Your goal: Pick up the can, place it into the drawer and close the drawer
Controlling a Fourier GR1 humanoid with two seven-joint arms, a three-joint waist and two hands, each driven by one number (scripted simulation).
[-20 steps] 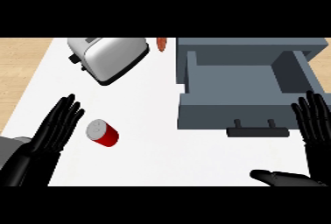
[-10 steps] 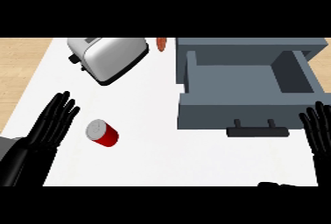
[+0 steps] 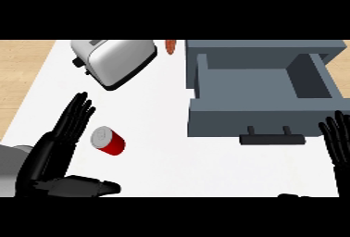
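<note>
One red can (upright) just beside the left hand

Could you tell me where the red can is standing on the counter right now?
In the head view the red can stands upright at the counter's lower left, just right of the open left robot hand, below the toaster and left of the open drawer.

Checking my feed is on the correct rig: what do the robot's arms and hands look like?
Both hands are black, with long segmented fingers: the left hand and the right hand. A grey forearm shows only on the left. No cables or markings are visible.
</note>
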